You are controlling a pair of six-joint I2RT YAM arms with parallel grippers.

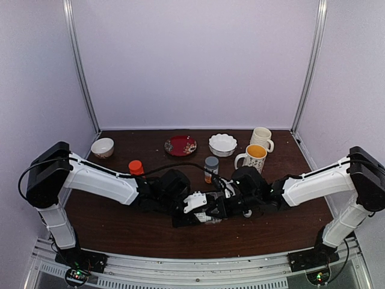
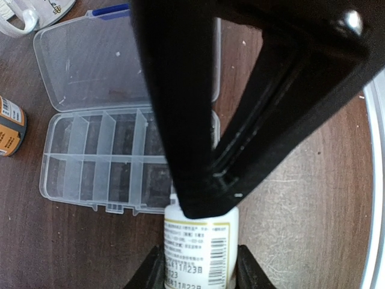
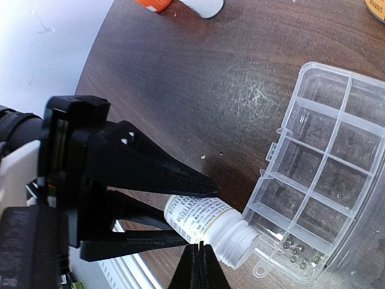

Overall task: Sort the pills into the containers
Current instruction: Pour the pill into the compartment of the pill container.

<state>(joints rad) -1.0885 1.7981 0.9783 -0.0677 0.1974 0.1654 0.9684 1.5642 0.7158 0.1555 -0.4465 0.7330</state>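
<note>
My left gripper (image 2: 201, 268) is shut on a small white labelled bottle (image 2: 201, 241), uncapped and tipped on its side. In the right wrist view the bottle (image 3: 198, 217) points its open mouth (image 3: 242, 244) at a corner compartment of the clear organizer box (image 3: 325, 174). Several tiny roundish pills (image 3: 298, 253) lie in that compartment. The other compartments (image 2: 96, 162) look empty, and the lid (image 2: 90, 60) lies open and flat. My right gripper (image 3: 198, 256) is shut, its tips right beside the bottle's neck. In the top view both grippers (image 1: 210, 211) meet over the box, which they hide.
An orange bottle with a grey cap (image 1: 211, 167) and an orange-capped bottle (image 1: 136, 167) stand behind the arms. Along the back are a small bowl (image 1: 102, 147), a red plate (image 1: 180, 145), a white scalloped bowl (image 1: 222, 144) and two mugs (image 1: 257, 149).
</note>
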